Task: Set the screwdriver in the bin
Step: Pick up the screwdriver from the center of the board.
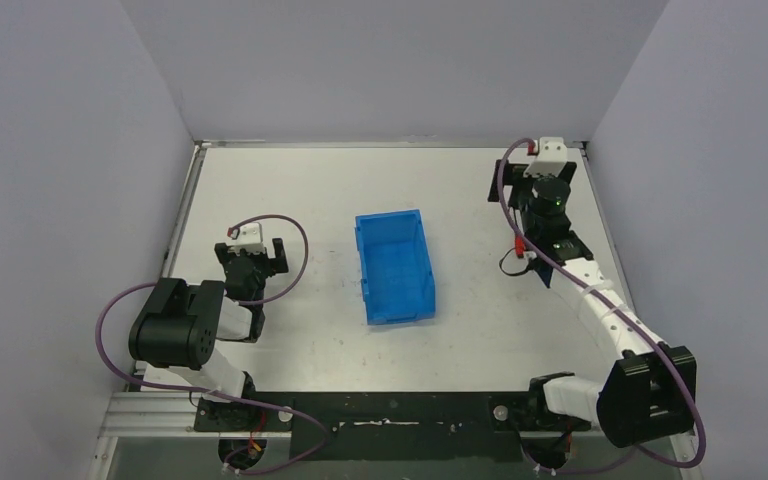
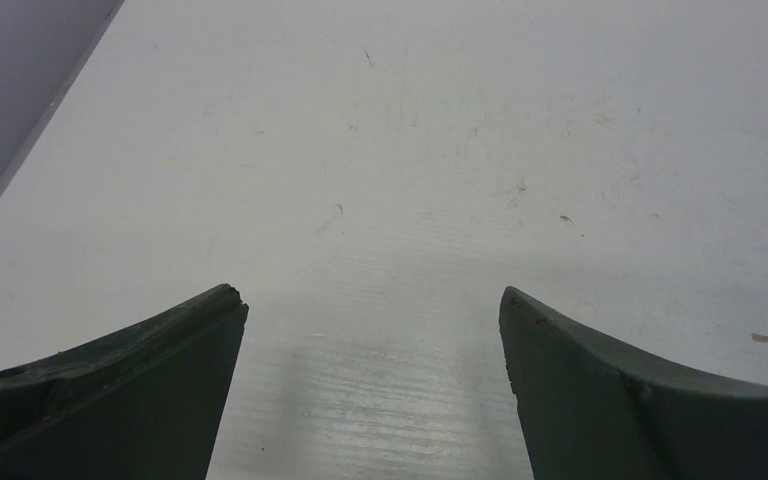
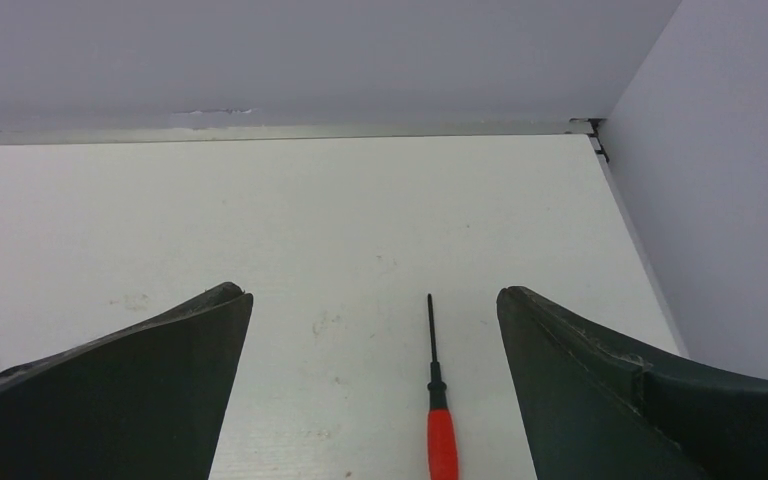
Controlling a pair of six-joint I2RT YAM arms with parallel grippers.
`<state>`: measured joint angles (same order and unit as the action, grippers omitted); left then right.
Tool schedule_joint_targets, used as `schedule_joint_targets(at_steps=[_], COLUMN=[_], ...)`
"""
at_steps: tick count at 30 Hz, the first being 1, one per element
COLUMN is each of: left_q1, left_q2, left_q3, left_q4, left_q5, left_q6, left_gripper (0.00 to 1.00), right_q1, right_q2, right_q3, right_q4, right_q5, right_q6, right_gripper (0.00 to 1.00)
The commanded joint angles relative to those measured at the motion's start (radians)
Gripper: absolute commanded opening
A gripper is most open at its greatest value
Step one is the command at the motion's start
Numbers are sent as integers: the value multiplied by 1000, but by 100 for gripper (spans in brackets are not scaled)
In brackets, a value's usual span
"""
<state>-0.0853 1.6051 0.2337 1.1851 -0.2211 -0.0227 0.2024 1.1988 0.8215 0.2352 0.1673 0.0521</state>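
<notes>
Right tool (image 3: 372,292) spread, thin-shafted red-handled screwdriver (image 3: 437,390) between, rectangular blue bin (image 1: 397,265)

The left arm (image 1: 175,335) is folded back near its base (elbow raised), the left gripper (image 2: 372,300) with jaws spread wide. The right arm (image 1: 600,305) is extended far forward, the right gripper (image 3: 374,295) with jaws likewise spread wide.

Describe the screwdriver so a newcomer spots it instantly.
On the table, look right of the blue bin, where the right tool hangs open. The screwdriver lies flat between its fingers, shaft pointing at the back wall. Only it has a red handle and thin black shaft.
</notes>
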Motion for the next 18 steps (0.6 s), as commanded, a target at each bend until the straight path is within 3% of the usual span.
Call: schedule_joint_targets(at_steps=[1, 13, 18], left_q1=[4, 4, 4], left_q2=[4, 5, 4], left_q3=[19, 19, 19], left_q4=[28, 27, 27], left_q5=[-4, -4, -4], left_q6=[-11, -11, -11], left_gripper=[97, 97, 97], right_q1=[-3, -12, -90], right_q2=[45, 125, 220], right_q3=[180, 406, 492], right_q4=[-274, -500, -614], right_q5=[18, 21, -83], right_q6=[57, 66, 98], right_gripper=[100, 100, 99])
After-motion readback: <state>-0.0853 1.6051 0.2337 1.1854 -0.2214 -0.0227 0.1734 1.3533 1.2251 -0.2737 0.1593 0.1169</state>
